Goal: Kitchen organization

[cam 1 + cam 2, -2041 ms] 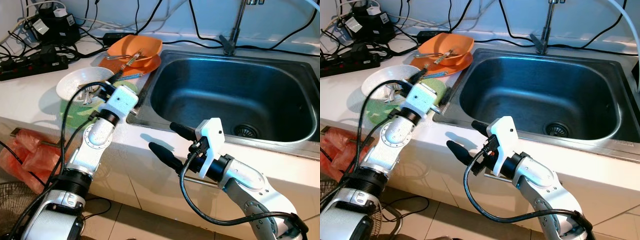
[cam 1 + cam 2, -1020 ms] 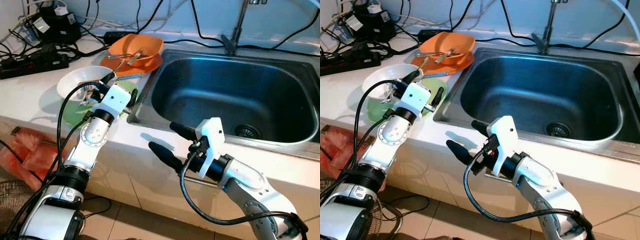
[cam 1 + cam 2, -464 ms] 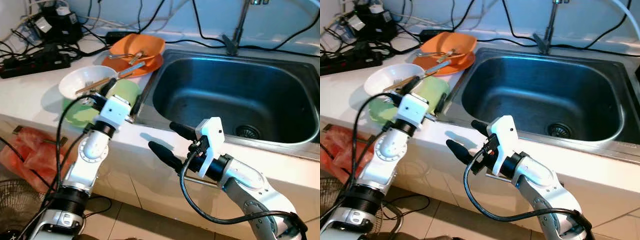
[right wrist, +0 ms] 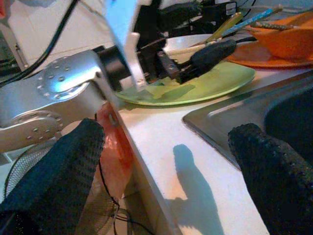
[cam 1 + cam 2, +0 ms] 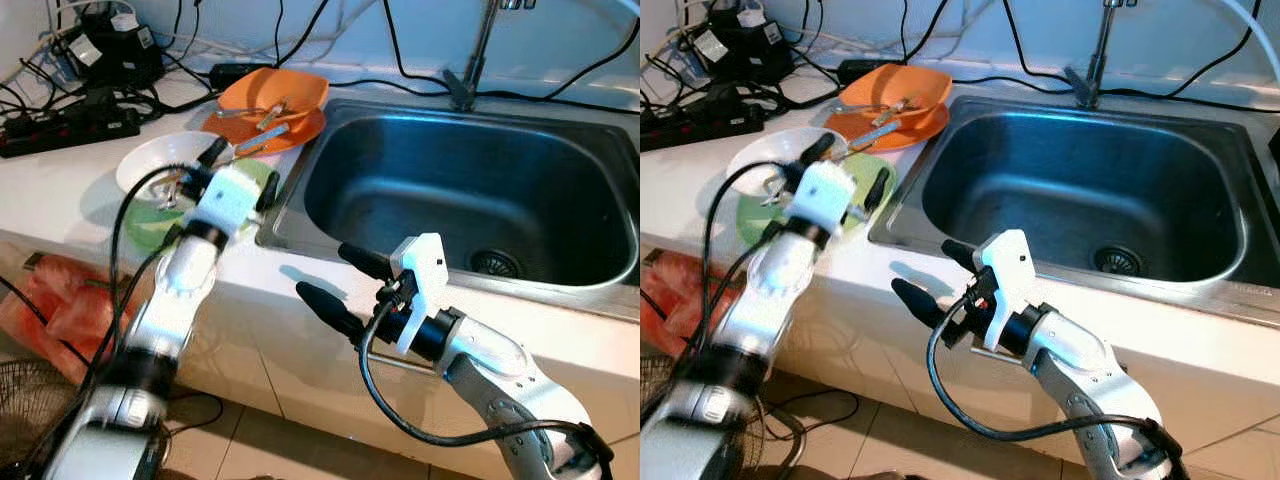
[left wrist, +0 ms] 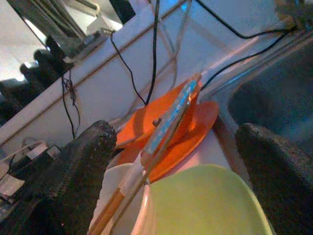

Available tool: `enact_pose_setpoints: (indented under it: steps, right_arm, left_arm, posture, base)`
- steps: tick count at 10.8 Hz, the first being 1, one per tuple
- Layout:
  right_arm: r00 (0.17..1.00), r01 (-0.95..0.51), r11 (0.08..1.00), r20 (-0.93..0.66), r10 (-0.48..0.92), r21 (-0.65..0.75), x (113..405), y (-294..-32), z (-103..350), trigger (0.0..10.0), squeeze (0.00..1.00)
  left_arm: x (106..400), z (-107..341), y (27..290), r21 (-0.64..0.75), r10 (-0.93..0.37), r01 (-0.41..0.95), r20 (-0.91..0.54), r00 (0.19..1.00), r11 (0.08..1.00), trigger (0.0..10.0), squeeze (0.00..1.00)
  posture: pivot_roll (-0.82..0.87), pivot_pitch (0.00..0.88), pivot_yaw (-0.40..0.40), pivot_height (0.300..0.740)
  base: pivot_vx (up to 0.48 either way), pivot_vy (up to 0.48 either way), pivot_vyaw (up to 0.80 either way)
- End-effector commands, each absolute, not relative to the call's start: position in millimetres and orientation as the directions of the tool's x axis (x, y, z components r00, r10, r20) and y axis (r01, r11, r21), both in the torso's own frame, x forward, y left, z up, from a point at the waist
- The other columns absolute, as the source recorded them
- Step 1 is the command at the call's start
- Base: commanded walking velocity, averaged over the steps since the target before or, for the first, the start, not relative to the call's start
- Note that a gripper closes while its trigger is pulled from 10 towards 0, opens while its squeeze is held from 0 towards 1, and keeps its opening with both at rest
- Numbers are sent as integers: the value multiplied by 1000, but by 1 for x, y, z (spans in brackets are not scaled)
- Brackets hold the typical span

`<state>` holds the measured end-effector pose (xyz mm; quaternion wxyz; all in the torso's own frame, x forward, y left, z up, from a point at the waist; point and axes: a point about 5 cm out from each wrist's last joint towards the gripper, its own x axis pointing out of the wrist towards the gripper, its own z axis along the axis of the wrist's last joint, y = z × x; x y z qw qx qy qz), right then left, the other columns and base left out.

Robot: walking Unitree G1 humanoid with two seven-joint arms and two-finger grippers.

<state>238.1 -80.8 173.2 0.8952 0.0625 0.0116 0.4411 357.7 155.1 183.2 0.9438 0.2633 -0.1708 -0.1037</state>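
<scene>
My left claw [image 5: 238, 172] hovers wide open, empty, over the green plate [image 5: 150, 222]; I should lower squarely onto its rim. Right claw [image 5: 339, 287] gapes empty.

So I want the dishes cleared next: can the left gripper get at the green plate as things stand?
Probably yes. The left gripper hangs open just above the green plate, nothing between them. The white bowl sits on the plate's far side, so the near rim looks free.
</scene>
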Motion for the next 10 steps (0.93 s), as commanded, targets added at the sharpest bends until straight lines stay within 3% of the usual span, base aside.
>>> enact_pose_setpoints:
  steps: [1,8,10]
  right_arm:
    - [608,-791,601,41,793,116,237,-80,175,10000,0]
    - [608,-793,606,35,793,59,234,-91,185,10000,0]
    - [608,-793,606,36,793,55,233,-91,186,10000,0]
  left_arm:
    - [361,182,154,544,-293,119,245,924,831,10000,0]
    - [382,186,161,506,-277,159,165,947,848,10000,0]
    - [385,189,163,505,-287,175,153,946,845,0,0]
  posture:
    - [20,68,85,740]
    - [2,100,101,740]
    - [2,100,104,740]
  base:
    - [0,0,0]
    - [0,0,0]
    - [0,0,0]
